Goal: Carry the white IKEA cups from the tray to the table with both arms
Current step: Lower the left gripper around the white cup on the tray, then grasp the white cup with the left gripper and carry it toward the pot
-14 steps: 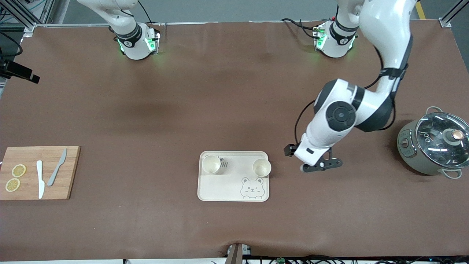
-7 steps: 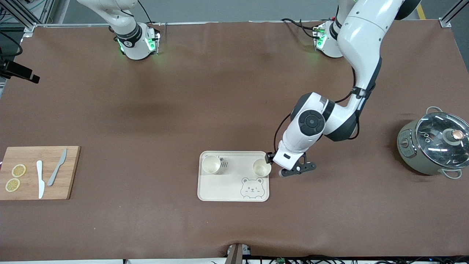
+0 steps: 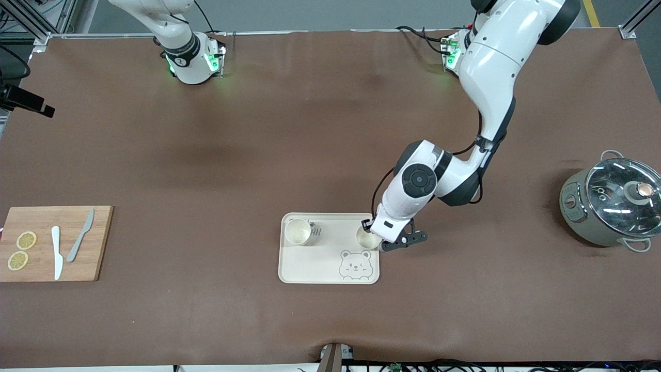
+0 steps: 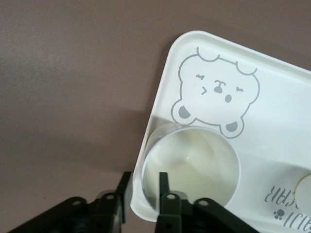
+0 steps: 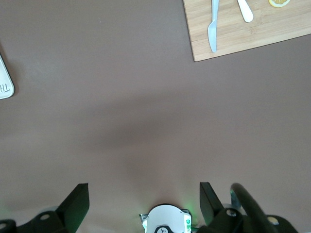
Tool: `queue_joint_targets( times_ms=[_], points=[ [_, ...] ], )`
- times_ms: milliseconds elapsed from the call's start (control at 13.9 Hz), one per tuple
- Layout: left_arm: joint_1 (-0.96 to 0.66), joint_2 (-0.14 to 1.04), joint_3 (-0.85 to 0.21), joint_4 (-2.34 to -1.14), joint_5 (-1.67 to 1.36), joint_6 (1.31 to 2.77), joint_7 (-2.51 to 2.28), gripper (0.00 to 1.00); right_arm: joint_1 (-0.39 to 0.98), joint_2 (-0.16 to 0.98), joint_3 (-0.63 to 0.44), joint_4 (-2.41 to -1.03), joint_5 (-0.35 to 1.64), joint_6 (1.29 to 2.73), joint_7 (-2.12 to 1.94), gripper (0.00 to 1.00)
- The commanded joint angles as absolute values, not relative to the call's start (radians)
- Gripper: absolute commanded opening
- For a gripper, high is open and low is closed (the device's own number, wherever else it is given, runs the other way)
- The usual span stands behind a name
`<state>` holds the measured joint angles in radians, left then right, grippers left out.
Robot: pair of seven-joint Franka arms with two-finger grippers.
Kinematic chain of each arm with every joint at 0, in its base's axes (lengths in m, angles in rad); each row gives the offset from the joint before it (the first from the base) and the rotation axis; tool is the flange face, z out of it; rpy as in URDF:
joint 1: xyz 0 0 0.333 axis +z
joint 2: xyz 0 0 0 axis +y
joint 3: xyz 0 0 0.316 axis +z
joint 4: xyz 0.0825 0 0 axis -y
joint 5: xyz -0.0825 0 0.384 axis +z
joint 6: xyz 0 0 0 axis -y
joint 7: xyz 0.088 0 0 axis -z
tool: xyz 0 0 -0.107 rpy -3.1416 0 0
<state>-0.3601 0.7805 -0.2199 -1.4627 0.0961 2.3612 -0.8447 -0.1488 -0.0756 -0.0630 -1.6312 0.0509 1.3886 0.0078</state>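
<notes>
Two white IKEA cups stand upright on the cream bear tray point(image 3: 330, 268). One cup point(image 3: 298, 232) is at the corner toward the right arm's end. The other cup point(image 3: 367, 238) is at the corner toward the left arm's end. My left gripper point(image 3: 381, 243) is down at this second cup. In the left wrist view the cup point(image 4: 194, 165) sits by the bear print, and my left gripper point(image 4: 143, 187) is closing, with one finger outside the cup's wall and one inside the rim. My right gripper point(image 5: 143, 204) is wide open and empty, high over the table near its base, waiting.
A grey-green pot with a glass lid point(image 3: 612, 206) stands toward the left arm's end. A wooden cutting board point(image 3: 54, 243) with two knives and lemon slices lies toward the right arm's end; it also shows in the right wrist view point(image 5: 252, 29).
My left arm has swung from beside the pot toward the tray, and its gripper now straddles the wall of the cup. The cups and the right arm have not moved.
</notes>
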Motion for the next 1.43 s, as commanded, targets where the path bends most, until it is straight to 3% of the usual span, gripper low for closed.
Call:
queue_joint_targets(
  times_ms=[0, 430, 861, 1363],
  points=[
    [-0.371, 0.808, -0.215, -1.433, 0.118, 2.384, -0.856, 0.00, -0.175, -0.091, -0.048, -1.643, 0.044, 1.387, -0.005, 1.00],
    [-0.351, 0.744, -0.210, -1.436, 0.126, 2.370, -0.847, 0.00, -0.175, -0.092, -0.048, -1.643, 0.044, 1.387, -0.005, 1.00],
    [-0.244, 0.585, -0.216, -1.448, 0.124, 2.169, -0.695, 0.00, -0.173, -0.091, -0.048, -1.644, 0.045, 1.387, -0.003, 1.00],
    [-0.141, 0.410, -0.215, -1.670, 0.124, 2.059, -0.632, 0.00, -0.176, -0.048, -0.048, -1.621, 0.096, 1.368, 0.000, 1.00]
  ],
)
